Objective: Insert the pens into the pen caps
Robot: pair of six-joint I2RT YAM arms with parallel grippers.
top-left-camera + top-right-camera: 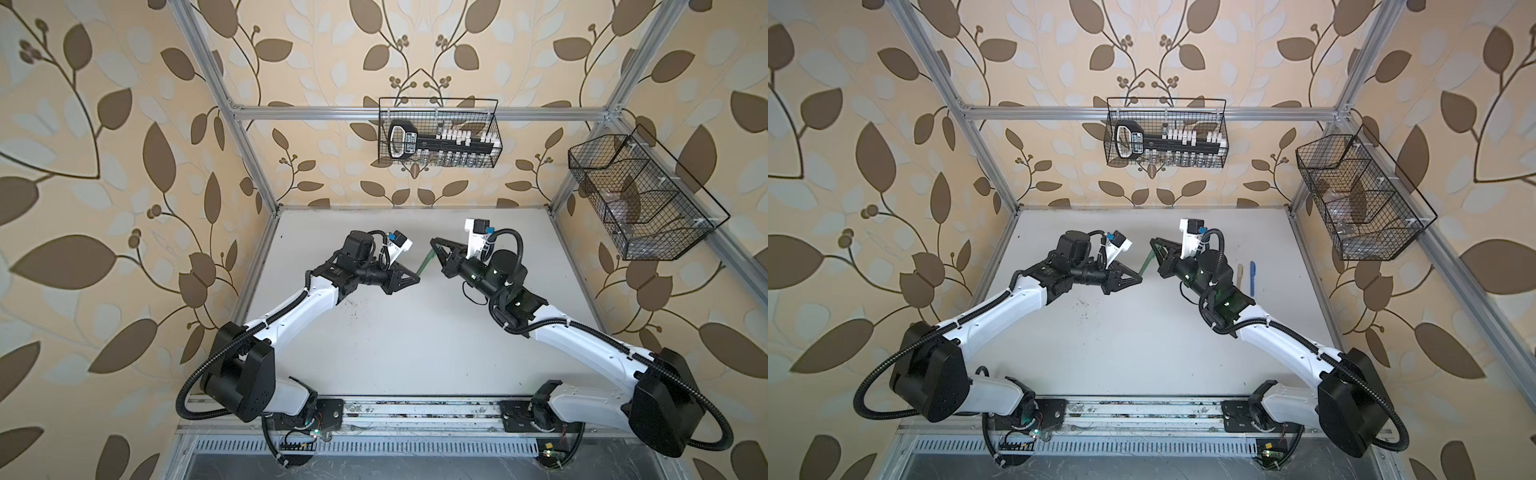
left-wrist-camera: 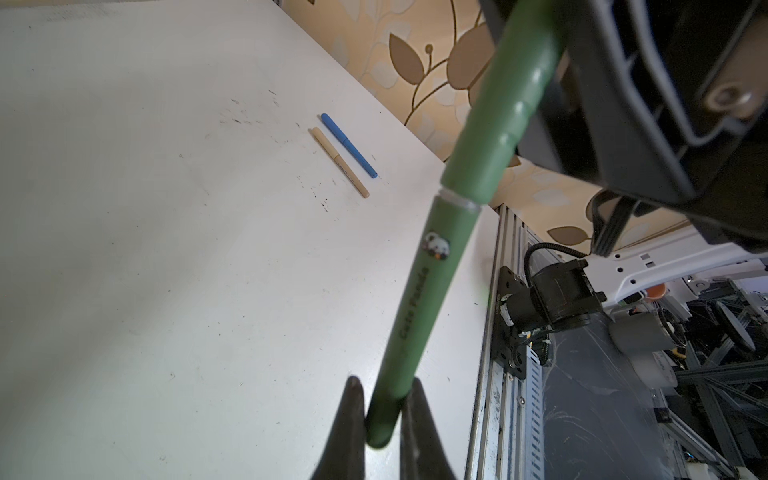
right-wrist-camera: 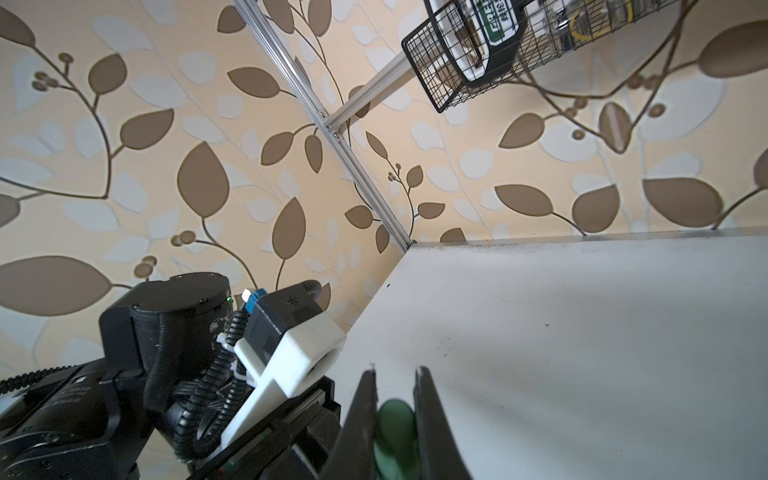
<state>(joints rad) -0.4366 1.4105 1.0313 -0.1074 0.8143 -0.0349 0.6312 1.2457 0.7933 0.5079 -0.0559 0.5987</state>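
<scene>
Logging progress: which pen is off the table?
The green pen, gripped by the left gripper, with the right gripper on its green cap; the blue pen and tan pen lie on the table.

Both top views look steeply down on the white table [image 1: 415, 353] from above its near edge. Wrist cameras ride close behind the left gripper [image 2: 385, 380] and right gripper [image 3: 395, 370]; both catch the green cap [image 2: 496, 124], the left also the green pen [image 2: 419, 316].

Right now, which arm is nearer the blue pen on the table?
Right. The right arm hangs its wrist just beside the blue pen in a top view. The left arm is over the other half of the table, well away.
</scene>
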